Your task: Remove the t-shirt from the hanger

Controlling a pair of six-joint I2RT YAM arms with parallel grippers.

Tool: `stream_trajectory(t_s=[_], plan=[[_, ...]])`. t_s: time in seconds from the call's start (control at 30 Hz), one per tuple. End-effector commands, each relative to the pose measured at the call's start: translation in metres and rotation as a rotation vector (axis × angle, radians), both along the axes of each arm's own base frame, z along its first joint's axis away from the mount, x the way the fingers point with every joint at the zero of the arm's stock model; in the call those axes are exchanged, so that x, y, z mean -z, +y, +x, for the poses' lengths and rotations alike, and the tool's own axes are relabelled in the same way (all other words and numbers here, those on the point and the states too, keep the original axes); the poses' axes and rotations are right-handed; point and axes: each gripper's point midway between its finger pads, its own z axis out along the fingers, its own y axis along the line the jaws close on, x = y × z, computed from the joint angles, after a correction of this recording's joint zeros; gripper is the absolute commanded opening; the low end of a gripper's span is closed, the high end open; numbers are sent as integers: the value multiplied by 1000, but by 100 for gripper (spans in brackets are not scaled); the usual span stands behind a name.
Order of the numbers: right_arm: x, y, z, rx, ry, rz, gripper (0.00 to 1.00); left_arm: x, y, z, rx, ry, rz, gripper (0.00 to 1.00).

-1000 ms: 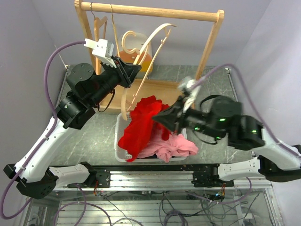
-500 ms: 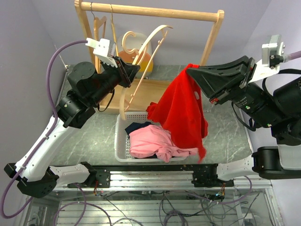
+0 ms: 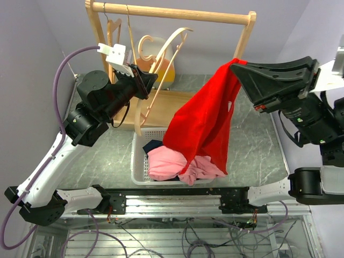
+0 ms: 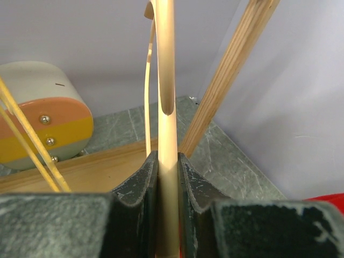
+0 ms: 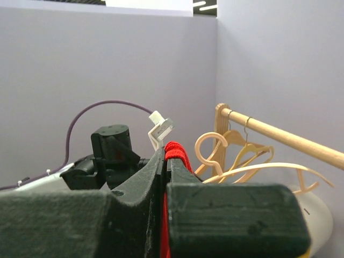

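The red t-shirt point(image 3: 204, 118) hangs free in the air, pinched at its top edge by my right gripper point(image 3: 235, 63), which is shut on it. Its lower hem drapes down to the basket. In the right wrist view a fold of the red t-shirt point(image 5: 175, 151) pokes out between the closed jaws of the right gripper point(image 5: 167, 155). The bare pale wooden hanger point(image 3: 173, 38) is held to the left, apart from the shirt. My left gripper point(image 3: 144, 80) is shut on it; in the left wrist view the hanger point(image 4: 165, 80) rises straight from the left gripper point(image 4: 167, 161).
A white basket point(image 3: 136, 161) under the shirt holds a pink garment point(image 3: 177, 164). The wooden clothes rack point(image 3: 172, 12) stands at the back with other hangers point(image 3: 114, 27) on its rail and its base board point(image 3: 180, 102) on the table. An orange-and-cream object point(image 3: 145, 54) sits behind.
The right gripper has risen up and to the right, lifting the red t-shirt from just above the basket to high in the air. The left gripper and hanger have barely moved.
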Motion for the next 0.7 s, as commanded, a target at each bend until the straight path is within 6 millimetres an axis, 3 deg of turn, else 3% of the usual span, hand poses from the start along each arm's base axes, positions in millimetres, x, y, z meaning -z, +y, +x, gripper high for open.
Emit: stream_trajectory(t_s=[0.0,0.27,0.5,0.67], plan=[[-32,-33,-8,11,-56,124,0,-30,10,-4,-26,-74,-35,7],[-43,-58,-17,0,-91,187,0,-30,9,-2,-28,-72,-35,7],[-13,-23,3,52,-26,97,0,-23,7,1,-30,-60,-29,7],[8,20,17,72,2,21,0,-16,5,3,-27,-49,-24,7]])
